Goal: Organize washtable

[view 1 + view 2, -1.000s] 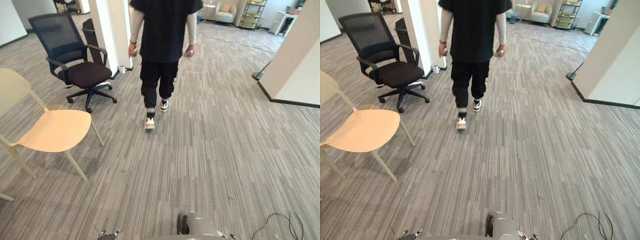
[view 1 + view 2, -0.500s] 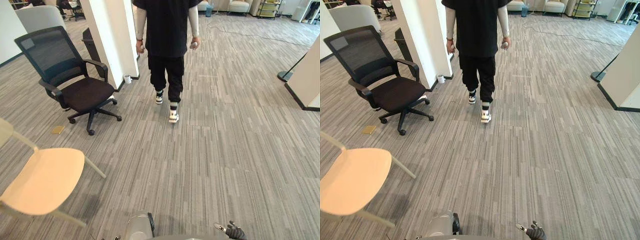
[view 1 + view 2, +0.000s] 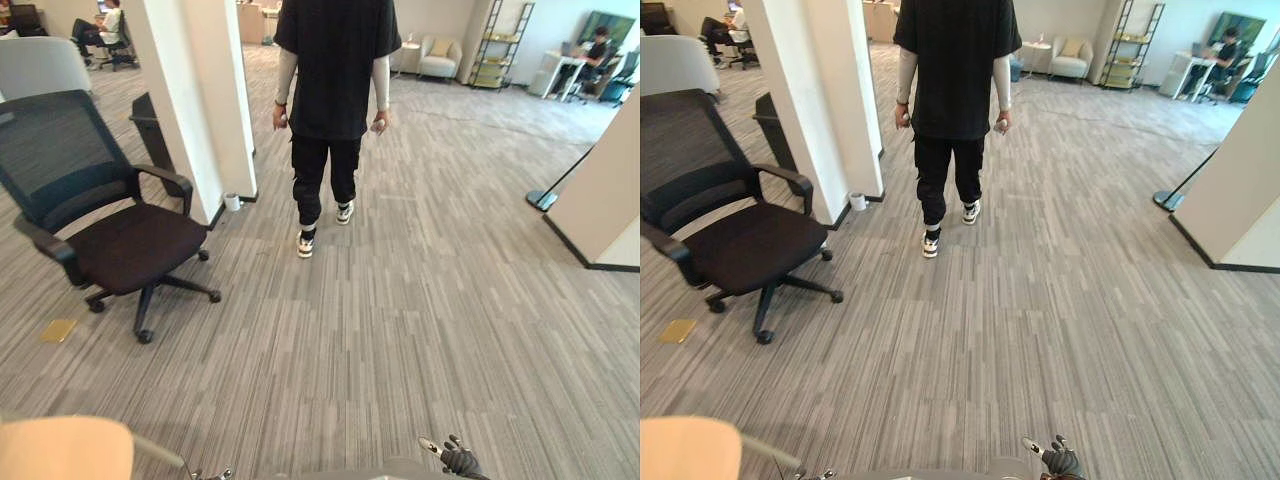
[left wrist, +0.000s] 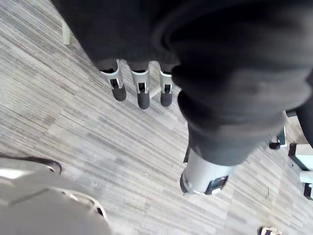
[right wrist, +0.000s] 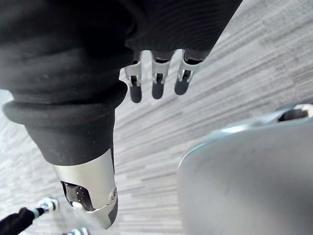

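Observation:
My left hand (image 4: pixel 142 93) hangs over grey carpet with its fingers straight and nothing in it. My right hand (image 5: pixel 155 84) also hangs over the carpet, fingers straight and empty. Its dark tip shows at the bottom edge of the left eye view (image 3: pixel 460 461).
A person (image 3: pixel 335 90) in black walks away ahead of me on the carpet. A black office chair (image 3: pixel 110 240) stands at the left beside a white column (image 3: pixel 195 100) with a small white cup (image 3: pixel 232 202) at its base. A cream chair seat (image 3: pixel 60 450) is at the lower left. A white wall corner (image 3: pixel 610 190) is at the right.
The camera has moved forward: both chairs have slid toward the lower left of the view. The person is still walking away ahead.

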Tool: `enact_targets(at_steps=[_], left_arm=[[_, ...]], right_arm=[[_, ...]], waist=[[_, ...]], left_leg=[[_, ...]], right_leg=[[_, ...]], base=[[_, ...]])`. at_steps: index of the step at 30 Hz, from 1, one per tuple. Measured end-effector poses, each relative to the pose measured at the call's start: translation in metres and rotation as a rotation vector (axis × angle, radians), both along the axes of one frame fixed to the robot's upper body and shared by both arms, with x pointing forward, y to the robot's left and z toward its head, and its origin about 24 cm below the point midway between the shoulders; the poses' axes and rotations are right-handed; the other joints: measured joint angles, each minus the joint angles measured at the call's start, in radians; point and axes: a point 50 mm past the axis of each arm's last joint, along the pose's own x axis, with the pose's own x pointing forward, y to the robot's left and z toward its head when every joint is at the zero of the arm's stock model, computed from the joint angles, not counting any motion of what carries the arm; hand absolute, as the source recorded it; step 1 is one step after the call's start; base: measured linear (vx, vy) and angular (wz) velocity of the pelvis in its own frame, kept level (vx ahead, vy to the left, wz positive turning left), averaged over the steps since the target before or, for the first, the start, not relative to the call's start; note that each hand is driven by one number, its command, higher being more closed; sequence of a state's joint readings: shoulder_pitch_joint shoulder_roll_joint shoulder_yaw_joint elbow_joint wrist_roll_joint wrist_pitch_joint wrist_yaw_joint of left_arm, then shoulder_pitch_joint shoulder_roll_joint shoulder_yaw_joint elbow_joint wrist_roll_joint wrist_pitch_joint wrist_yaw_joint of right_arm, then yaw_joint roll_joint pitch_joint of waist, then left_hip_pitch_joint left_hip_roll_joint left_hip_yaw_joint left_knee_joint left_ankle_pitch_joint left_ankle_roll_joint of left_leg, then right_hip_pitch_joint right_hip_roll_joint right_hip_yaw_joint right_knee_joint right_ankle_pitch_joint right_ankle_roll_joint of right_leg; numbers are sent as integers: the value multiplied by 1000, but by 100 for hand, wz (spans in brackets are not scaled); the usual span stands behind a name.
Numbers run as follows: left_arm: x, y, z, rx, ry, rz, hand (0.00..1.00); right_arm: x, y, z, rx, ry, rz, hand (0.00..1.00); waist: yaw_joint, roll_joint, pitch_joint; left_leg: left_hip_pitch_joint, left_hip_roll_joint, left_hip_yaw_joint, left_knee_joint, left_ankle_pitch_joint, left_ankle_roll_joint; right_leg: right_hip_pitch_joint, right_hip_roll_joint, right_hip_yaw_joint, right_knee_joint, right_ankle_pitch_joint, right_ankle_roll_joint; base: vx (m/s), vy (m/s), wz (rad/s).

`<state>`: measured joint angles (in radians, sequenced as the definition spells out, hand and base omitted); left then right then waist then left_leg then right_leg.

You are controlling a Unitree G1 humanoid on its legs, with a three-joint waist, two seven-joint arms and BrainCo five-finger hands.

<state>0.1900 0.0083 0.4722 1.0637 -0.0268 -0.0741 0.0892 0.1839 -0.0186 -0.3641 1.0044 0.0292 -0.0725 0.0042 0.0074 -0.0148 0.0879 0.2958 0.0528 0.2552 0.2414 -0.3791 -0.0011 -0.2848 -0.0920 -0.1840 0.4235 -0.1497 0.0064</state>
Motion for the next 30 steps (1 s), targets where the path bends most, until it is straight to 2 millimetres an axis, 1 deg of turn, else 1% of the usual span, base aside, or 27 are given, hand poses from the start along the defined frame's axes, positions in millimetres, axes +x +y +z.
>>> enact_targets(at_steps=[1,2,3,4,5,6,7,8,9,10,11,12,13,14,15,16,17,18,19,20,22,24,25,29,30], left_arm=[[-1,0,0,-1,-2,15,0],[-1,0,0,0,-2,19,0],[-2,-5,0,-12,-14,50,0],[2,-5,1,-10,-37,83,0],[5,-8,1,-15,-51,99,0],[4,-13,0,-31,-50,133,0],[2,-15,-1,-39,-48,152,0],[-1,-15,-1,-40,-41,162,0],[2,-13,0,-32,-51,158,0],[4,-11,1,-25,-61,152,0],[7,-9,3,-11,-76,141,0],[7,-9,3,-8,-81,137,0],[8,-6,4,1,-89,140,0],[9,-8,4,-2,-92,144,0],[9,-12,4,-13,-91,144,0],[5,-10,3,-12,-78,145,0],[6,-5,4,1,-79,139,0],[9,2,5,17,-77,116,0],[11,4,5,21,-69,90,0],[17,6,5,22,-68,41,0],[23,5,5,6,-82,17,0],[22,4,4,10,-80,19,0],[-17,5,-2,14,73,-96,0],[-17,5,-2,14,72,-96,0],[-17,5,-2,14,72,-96,0]], right_arm=[[-3,1,-1,1,13,16,0],[-4,2,-1,1,14,21,0],[-3,-2,0,-13,20,48,0],[0,-4,1,-23,16,80,0],[1,-7,2,-32,15,95,0],[4,-14,4,-56,16,127,0],[6,-16,4,-63,13,134,0],[5,-17,4,-65,17,134,0],[3,-15,3,-62,32,143,0],[3,-14,3,-59,34,154,0],[7,-10,3,-54,26,172,0],[9,-8,3,-50,20,172,0],[11,-5,2,-42,14,169,0],[8,-7,2,-47,17,165,0],[8,-10,3,-56,14,166,0],[9,-5,3,-44,12,163,0],[9,2,1,-27,11,163,0],[3,7,0,-12,23,159,0],[4,9,-1,-5,23,162,0],[6,14,-1,7,17,171,0],[9,20,-2,33,10,186,0],[5,22,-4,42,26,177,0],[-11,8,-9,35,126,161,0],[-11,8,-9,35,126,161,0],[-11,8,-9,35,126,161,0]], waist=[[-2,-2,-1],[-5,-2,-1],[-5,14,-2],[-1,14,-4],[6,28,9],[17,50,38],[19,64,40],[23,70,40],[34,58,37],[39,49,36],[42,32,33],[42,24,36],[46,13,32],[58,24,23],[60,40,14],[58,32,3],[58,4,-2],[56,-29,-24],[57,-27,-24],[59,-41,-37],[57,-46,-54],[55,-46,-58],[32,-42,4],[32,-41,5],[32,-35,8]], left_leg=[[19,2,-31,14,-11,-20],[24,5,-55,31,-12,-22],[1,26,-96,111,5,-48],[-88,39,-132,294,49,-58],[-171,57,-156,479,128,-46],[-297,111,-188,768,356,-69],[-339,129,-192,854,349,-69],[-397,148,-192,935,334,-47],[-450,154,-173,949,303,-47],[-477,153,-162,928,285,-49],[-522,156,-141,837,249,-51],[-531,158,-129,766,237,-45],[-516,161,-100,554,229,-54],[-473,157,-80,287,268,-57],[-463,159,-87,186,332,-50],[-427,144,-85,133,290,-61],[-405,116,-82,96,295,-57],[-378,80,-69,47,304,-46],[-368,67,-66,29,306,-44],[-348,44,-63,-11,319,-39],[-311,18,-60,-74,341,-28],[-268,0,-64,-115,358,-24],[-201,-72,-172,-345,489,-27],[-201,-71,-172,-345,489,-27],[-202,-70,-171,-345,489,-27]], right_leg=[[3,3,14,-30,97,-7],[6,0,19,-19,148,0],[16,3,0,20,103,-1],[31,15,-9,28,63,-1],[57,29,-12,25,39,-6],[142,59,-8,-17,15,-24],[175,73,-7,-32,6,-32],[225,82,-3,-59,-5,-39],[284,80,8,-106,-9,-38],[310,76,17,-132,-9,-38],[349,66,31,-175,-6,-31],[367,60,37,-193,-4,-20],[397,50,46,-217,-4,-4],[411,52,49,-228,-11,12],[418,63,51,-231,-21,27],[434,51,53,-233,-33,43],[437,21,48,-232,-32,46],[437,-15,48,-234,-33,48],[439,-24,49,-234,-32,49],[440,-35,51,-235,-25,60],[449,-53,51,-239,-11,82],[478,-63,51,-254,0,77],[497,-57,110,-323,-58,103],[497,-57,110,-323,-58,103],[496,-57,110,-323,-59,102]], base=[[565,-129,28],[585,-167,29],[549,-204,26],[522,-217,16],[576,-208,-8],[465,-102,-22],[566,-61,-30],[445,-19,-24],[351,-30,-26],[390,-29,-35],[313,-2,-32],[466,25,-40],[366,83,-49],[356,110,-48],[365,181,-26],[355,185,5],[381,225,17],[268,160,14],[257,164,9],[162,89,4],[141,85,4],[85,64,4],[0,0,0],[0,0,0],[0,0,0]])
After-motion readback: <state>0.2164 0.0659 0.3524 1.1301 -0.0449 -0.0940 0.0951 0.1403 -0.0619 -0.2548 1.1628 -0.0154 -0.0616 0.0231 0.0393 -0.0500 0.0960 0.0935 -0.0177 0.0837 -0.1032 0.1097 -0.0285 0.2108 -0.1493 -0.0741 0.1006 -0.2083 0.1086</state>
